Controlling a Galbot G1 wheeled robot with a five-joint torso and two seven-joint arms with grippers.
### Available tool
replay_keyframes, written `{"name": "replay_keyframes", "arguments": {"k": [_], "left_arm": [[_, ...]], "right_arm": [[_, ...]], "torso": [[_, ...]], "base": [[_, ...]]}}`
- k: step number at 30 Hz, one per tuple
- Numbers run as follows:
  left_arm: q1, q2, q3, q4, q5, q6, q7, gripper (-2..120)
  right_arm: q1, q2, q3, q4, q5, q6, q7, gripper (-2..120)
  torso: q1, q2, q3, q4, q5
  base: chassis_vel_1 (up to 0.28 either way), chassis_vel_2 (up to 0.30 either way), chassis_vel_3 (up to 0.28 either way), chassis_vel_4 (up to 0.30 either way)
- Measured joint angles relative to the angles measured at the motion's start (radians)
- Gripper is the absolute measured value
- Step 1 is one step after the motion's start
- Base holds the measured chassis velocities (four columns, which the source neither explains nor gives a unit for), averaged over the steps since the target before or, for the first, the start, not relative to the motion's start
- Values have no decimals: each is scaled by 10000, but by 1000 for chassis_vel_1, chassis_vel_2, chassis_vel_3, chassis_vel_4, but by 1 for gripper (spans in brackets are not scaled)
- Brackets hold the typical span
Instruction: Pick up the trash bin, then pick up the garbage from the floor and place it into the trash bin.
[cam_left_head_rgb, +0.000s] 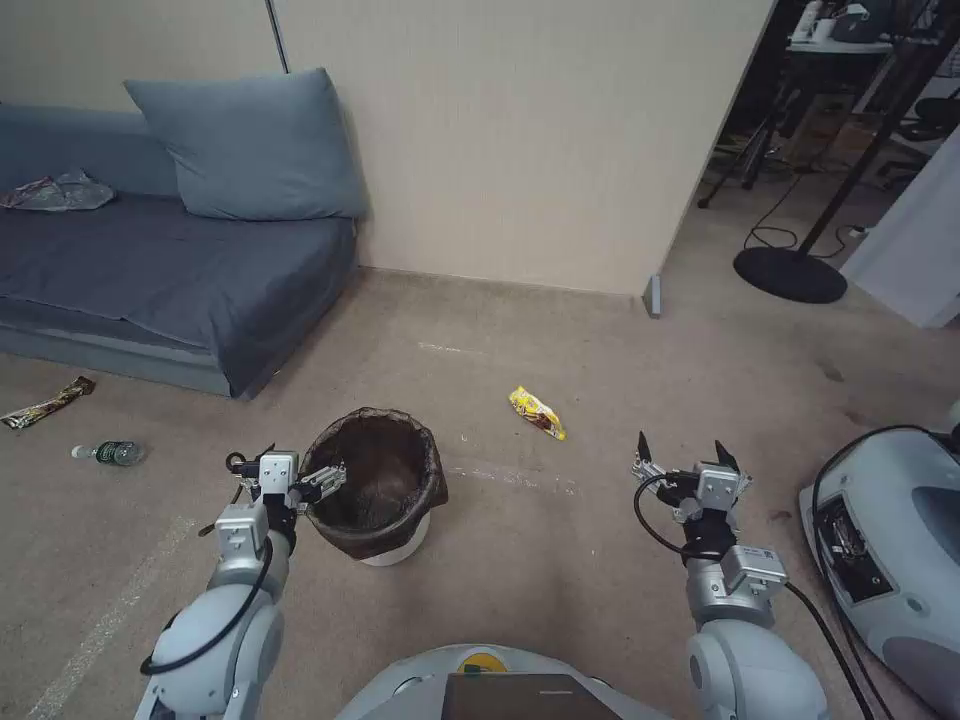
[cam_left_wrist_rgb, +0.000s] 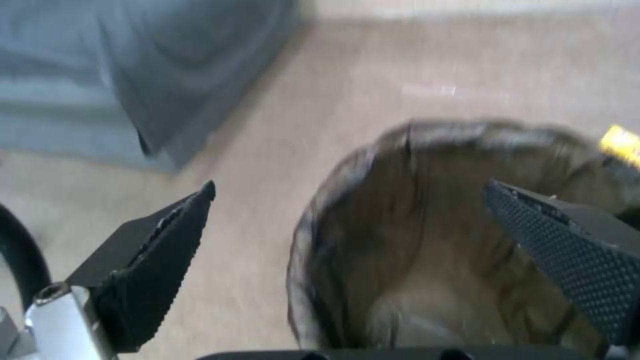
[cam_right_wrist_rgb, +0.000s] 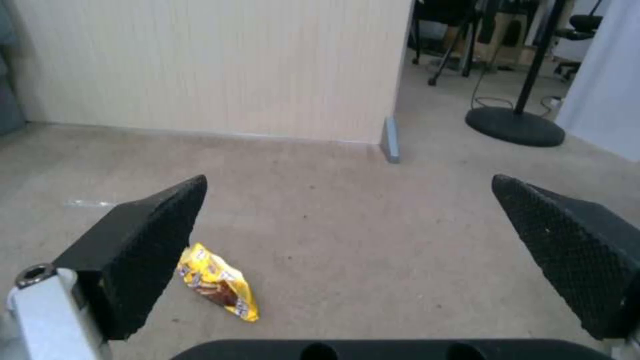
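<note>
text: nothing is reading legibly | crinkled yellow plastic snack wrapper (cam_right_wrist_rgb: 219, 287): brown and white print is showing (too small to make out) | small clear plastic bottle (cam_left_head_rgb: 110, 453): green label is staying unreadable

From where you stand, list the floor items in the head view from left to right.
Dark snack wrapper → small bottle → trash bin → yellow snack wrapper → black stand base.

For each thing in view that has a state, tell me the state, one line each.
trash bin: upright on the floor, open.
left tool: open, astride the bin's rim.
right tool: open, holding nothing.
yellow wrapper: lying on the floor.
bottle: lying on its side.
dark wrapper: flat beside the sofa.
</note>
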Motion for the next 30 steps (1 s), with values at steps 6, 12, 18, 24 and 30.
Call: {"name": "replay_keyframes", "arguments": {"k": [6, 12, 18, 24, 30], "left_arm": [[-239, 231, -55, 152, -562, 852, -116, 100], [-668, 620, 2, 651, -1030, 1480, -418, 100], [-1021, 850, 47, 1110, -1390, 1734, -778, 100], [-1424, 921, 129, 1752, -1691, 1804, -998, 100], [-1710, 808, 174, 2250, -1726, 1794, -1102, 100]], "right_arm": [[-9, 0, -8, -57, 117, -60, 17, 100], [-13, 0, -12, -88, 151, -88, 24, 100], [-32, 0, -21, -167, 146, -85, 32, 100], [-32, 0, -18, -194, 146, -74, 36, 100], [-32, 0, -15, -227, 146, -69, 40, 100]], "torso": [[0, 0, 0, 2, 0], [0, 0, 0, 1, 0], [0, 0, 0, 1, 0], [0, 0, 0, 2, 0], [0, 0, 0, 2, 1]], "base": [[0, 0, 0, 0], [0, 0, 0, 0], [0, 0, 0, 0], [0, 0, 0, 0], [0, 0, 0, 0]]}}
